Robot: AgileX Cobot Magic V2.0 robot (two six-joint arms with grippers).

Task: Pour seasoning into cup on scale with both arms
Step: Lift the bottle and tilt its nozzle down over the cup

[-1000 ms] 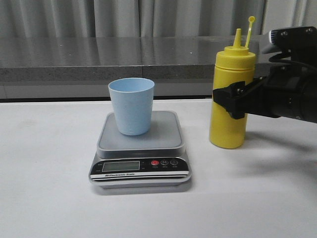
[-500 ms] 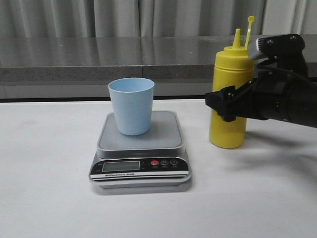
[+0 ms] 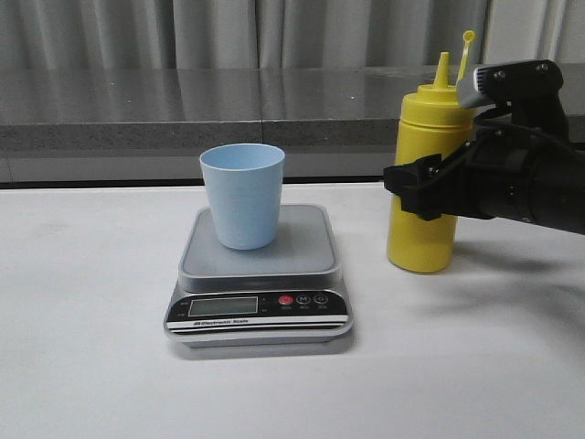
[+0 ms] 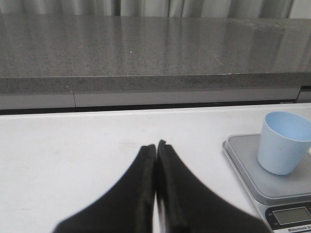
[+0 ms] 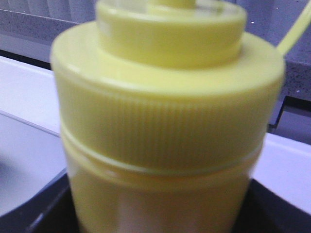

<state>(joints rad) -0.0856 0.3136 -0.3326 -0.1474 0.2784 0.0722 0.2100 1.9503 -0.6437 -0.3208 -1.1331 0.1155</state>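
White and matte, the surface point(image 3: 82, 347) runs wide and bare on the robot's left and in front of the scale, and a grey stone ledge point(image 3: 183, 110) borders its far edge below pale curtains point(image 3: 274, 32).

The right arm point(image 3: 530, 178) reaches in from the right edge of the front view. Its right tool point(image 3: 422, 187) sits around the middle of the yellow bottle point(image 3: 422, 238), one black finger crossing the bottle's front; the wrist view shows dark fingers on both sides of the bottle just below the ribbed cap. The tool looks clamped on the bottle, though the contact itself is blurred. The bottle stands upright, its base at or just above the surface; which one cannot be told.

The scale point(image 3: 259, 279) lies at the middle of the surface, black panel toward the camera, near the bottle with a clear strip of surface between them. The light blue cup point(image 3: 242, 194) stands upright on the left rear part of the grey platform, mouth open, with bare platform to its right.

In its wrist view the left tool point(image 4: 155, 184) has its two fingers pressed together, holding nothing, above bare surface well to the side of the scale.

The bottle's pointed nozzle point(image 3: 443, 66) is uncovered, and the small tethered cap point(image 3: 468, 38) stands up beside it.
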